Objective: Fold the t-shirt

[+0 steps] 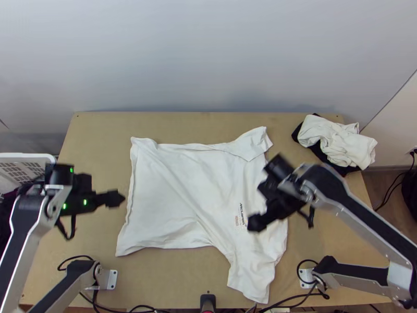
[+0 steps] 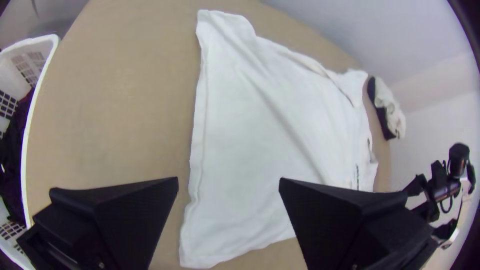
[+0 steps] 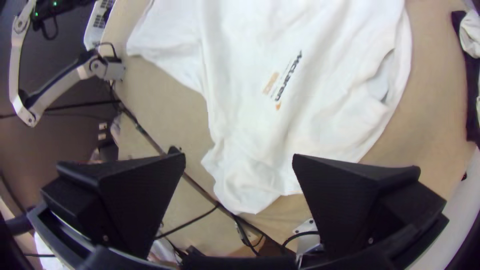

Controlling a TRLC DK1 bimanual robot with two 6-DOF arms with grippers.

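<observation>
A white t-shirt lies spread on the table, with soft creases; one sleeve points to the near edge and the other sits at the far right corner, partly turned over. Small print shows on its right part. My left gripper is just left of the shirt's left edge; in the left wrist view the left gripper stands open with nothing between its fingers. My right gripper is over the shirt's right part, beside the print. In the right wrist view the right gripper is open and empty above the near sleeve.
At the table's far right corner lies a bunched pile of white cloth on black cloth. A white basket stands at the left edge. Cables run along the near edge. Bare tabletop lies left of the shirt.
</observation>
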